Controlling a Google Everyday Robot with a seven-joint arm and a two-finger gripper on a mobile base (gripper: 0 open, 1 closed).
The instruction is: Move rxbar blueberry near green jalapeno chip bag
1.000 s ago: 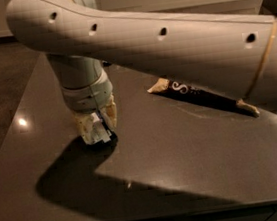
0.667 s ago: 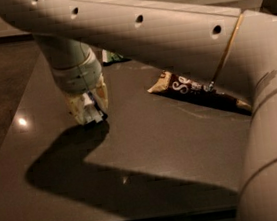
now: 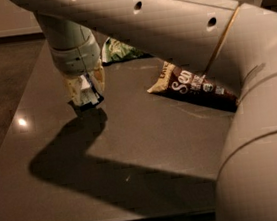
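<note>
My gripper (image 3: 85, 95) hangs from the arm over the left-middle of the table, just above its surface. It is shut on the rxbar blueberry (image 3: 89, 92), a small dark bar with a white label panel that shows between the fingers. The green jalapeno chip bag (image 3: 119, 50) lies crinkled at the far side of the table, partly hidden behind the arm. It is a short way behind and to the right of the gripper.
A brown and cream "Sea Salt" chip bag (image 3: 191, 87) lies right of centre, partly under the arm. The dark table (image 3: 148, 146) has its left edge close to the gripper. The large arm crosses the top and right of the view.
The gripper has carried the bar toward the far side of the table. The green bag has come into view behind it.
</note>
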